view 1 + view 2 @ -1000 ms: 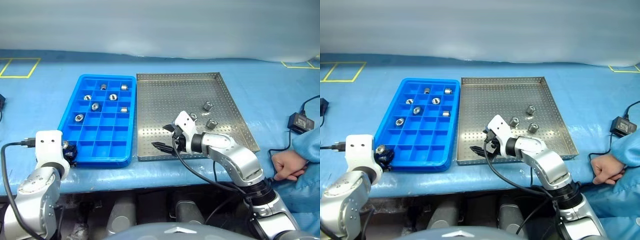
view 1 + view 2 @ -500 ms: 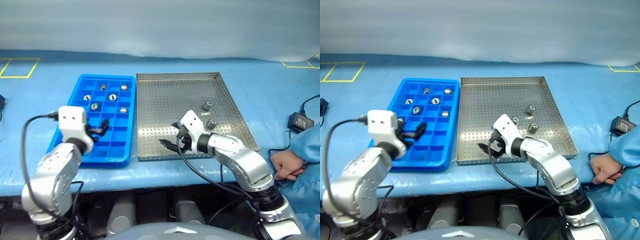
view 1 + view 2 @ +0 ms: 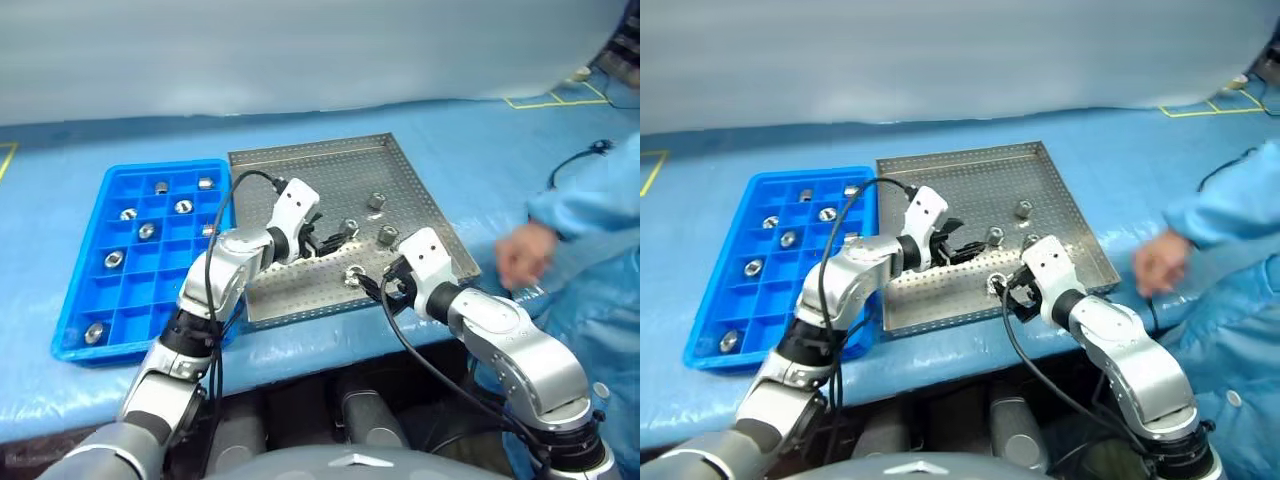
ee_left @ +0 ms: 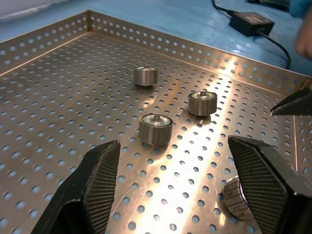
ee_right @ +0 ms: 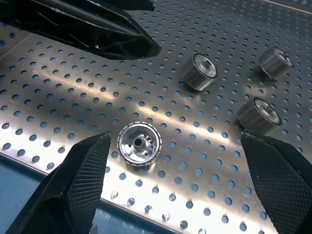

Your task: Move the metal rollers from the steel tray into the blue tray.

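Since most of the haul had already landed in the blue tray (image 3: 140,290) (I counted seven there, each in its own square, and maybe an eighth behind the arm), the job looked well past halfway. Four metal rollers (image 4: 155,129) were left on the steel tray (image 3: 300,170), all between about its middle and the edge nearer the robot.

One roller sat straight ahead of the left gripper (image 3: 328,240), centred in the gap between its jaws but a bit beyond the tips. Two more were farther out past it, and the fourth roller (image 4: 236,195) was just beside one finger. That same fourth one, hollow face up, sat between the jaws of the right gripper (image 3: 380,287), closer to one finger than the other, not touching either.

Both sets of jaws were spread wide and carrying nothing. Both arms reached in over the steel tray's near part, the left crossing over from the blue tray's side, and the two grippers tilted down and angled toward each other, tips near but apart. My guess was either could grab next.
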Motion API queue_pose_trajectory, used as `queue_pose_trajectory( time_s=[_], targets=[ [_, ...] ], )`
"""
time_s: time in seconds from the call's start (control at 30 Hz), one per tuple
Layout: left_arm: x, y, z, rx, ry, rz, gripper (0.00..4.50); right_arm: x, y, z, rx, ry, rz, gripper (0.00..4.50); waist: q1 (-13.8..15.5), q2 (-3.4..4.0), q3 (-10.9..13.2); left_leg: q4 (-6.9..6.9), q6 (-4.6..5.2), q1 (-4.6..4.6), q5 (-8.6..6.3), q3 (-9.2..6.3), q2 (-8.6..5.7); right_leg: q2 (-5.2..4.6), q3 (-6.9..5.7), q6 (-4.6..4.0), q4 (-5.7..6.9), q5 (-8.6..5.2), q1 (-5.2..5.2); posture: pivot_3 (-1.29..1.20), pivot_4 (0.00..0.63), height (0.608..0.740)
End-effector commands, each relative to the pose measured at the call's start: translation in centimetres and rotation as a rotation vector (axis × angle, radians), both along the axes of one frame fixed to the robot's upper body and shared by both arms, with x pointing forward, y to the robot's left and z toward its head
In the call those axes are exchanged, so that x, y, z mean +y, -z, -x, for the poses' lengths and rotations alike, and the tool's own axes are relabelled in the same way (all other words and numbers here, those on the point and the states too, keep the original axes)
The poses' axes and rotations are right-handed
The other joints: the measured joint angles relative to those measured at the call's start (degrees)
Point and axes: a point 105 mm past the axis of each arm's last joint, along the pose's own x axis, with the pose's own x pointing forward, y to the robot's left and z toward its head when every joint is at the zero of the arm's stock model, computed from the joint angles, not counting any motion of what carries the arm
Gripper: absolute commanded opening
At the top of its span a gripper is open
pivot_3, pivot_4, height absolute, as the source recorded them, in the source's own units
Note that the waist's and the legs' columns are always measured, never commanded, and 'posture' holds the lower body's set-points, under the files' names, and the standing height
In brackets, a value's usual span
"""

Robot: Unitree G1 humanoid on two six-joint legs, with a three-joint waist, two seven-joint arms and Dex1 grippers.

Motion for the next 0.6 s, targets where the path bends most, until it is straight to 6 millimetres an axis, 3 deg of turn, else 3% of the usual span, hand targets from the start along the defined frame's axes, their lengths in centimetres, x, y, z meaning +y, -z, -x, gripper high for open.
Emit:
queue_pose_trajectory(
  time_s=[0.03,0.33,0.6],
  targets=[
    [-0.7,0.0,-0.5,-0.013,0.022,-0.003,3.85,-0.4,-1.4,0.4,-0.064,0.043,-0.011,4.5,-2.0,0.0,0.0,-0.01,0.0,0.0,0.0,-0.02,0.0,0.0,0.01,0.01,0.0,0.0,0.0,-0.43,0.15,0.74],
    [-0.4,1.3,0.9,0.026,0.084,-0.03,3.85,-0.9,-1.5,0.6,-0.069,0.08,-0.015,4.5,-10.0,0.02,0.0,-0.08,0.01,0.14,0.01,-0.06,-0.03,0.02,0.16,0.11,0.07,-0.01,0.06,-0.43,0.15,0.74],
    [0.6,1.9,1.5,0.035,0.074,-0.072,3.85,-0.6,-1.4,0.3,-0.063,0.072,-0.022,4.5,-11.9,0.02,0.0,-0.15,0.02,0.22,0.01,-0.14,-0.01,0.03,0.36,0.15,0.09,0.0,0.06,-0.4,0.15,0.74]
  ],
)
